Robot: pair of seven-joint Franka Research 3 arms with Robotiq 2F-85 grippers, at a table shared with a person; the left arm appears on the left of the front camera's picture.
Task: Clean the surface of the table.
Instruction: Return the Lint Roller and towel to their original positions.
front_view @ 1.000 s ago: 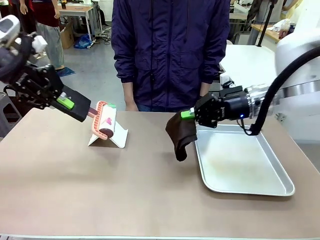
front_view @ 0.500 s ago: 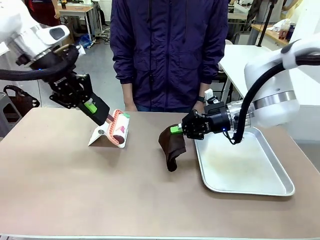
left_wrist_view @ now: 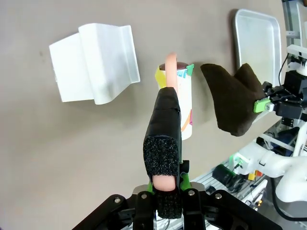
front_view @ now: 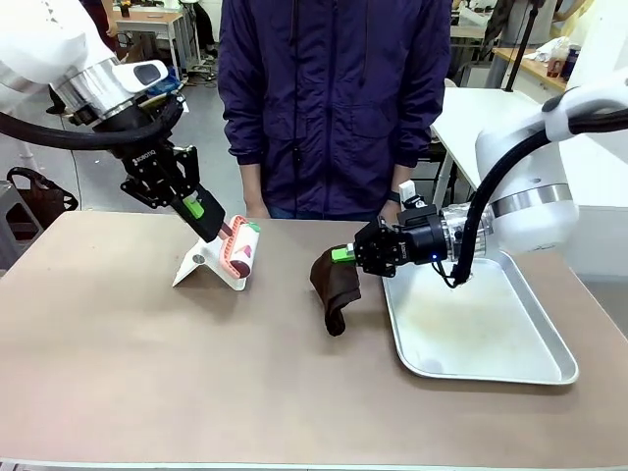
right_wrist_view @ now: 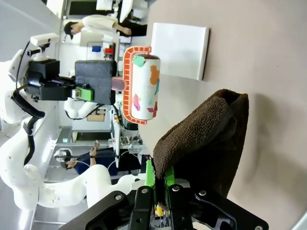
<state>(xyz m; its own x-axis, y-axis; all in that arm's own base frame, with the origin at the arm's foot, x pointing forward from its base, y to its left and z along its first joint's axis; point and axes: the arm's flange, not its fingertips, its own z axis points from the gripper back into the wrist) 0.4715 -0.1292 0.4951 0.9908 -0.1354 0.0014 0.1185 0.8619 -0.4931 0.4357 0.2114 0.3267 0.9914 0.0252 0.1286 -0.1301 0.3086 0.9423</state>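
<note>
Item count, taken around the table

On or over it: one lint roller, one white stand, one brown cloth, one metal tray; two grippers, left gripper and right gripper; one person behind.

The table is wide, flat, matte brownish-taupe, with a thin pale edge.

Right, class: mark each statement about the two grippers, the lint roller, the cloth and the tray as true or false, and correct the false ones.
1. The left gripper is shut on the lint roller handle. True.
2. The right gripper is open above the tray. False: it is shut on the brown cloth, left of the tray.
3. The white stand rests on the table. True.
4. The brown cloth lies inside the tray. False: it hangs from the right gripper, beside the tray.
5. A person stands at the table's far side. True.
</note>
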